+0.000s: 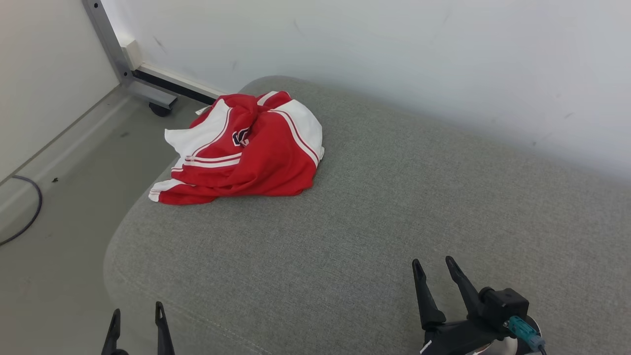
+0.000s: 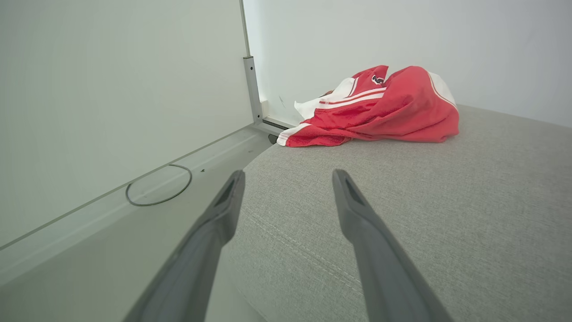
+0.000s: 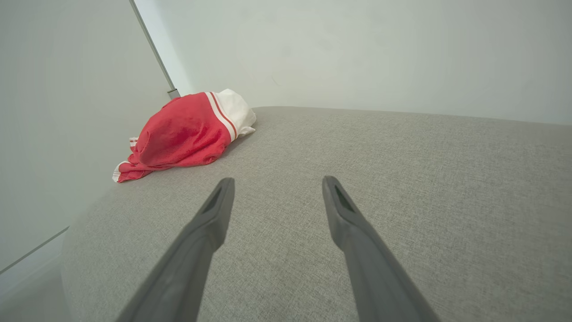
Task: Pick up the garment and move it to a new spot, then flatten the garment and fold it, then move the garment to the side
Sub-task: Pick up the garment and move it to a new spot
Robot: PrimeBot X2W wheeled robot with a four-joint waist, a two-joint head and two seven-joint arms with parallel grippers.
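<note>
Grey cushion [image 1: 394, 207], crumpled red-and-white garment [image 1: 244, 148] at its far-left corner.

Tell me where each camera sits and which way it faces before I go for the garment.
Head view: on the robot's head, looking forward and down at the grey cushion; red-and-white garment at its far left; left end effector and right end effector at the bottom, open.
Left wrist view: low, by the cushion's left edge, looking along its own fingers toward the garment.
Right wrist view: low over the cushion, looking along its fingers, garment upper left.
Shared: all see the garment on the cushion.
</note>
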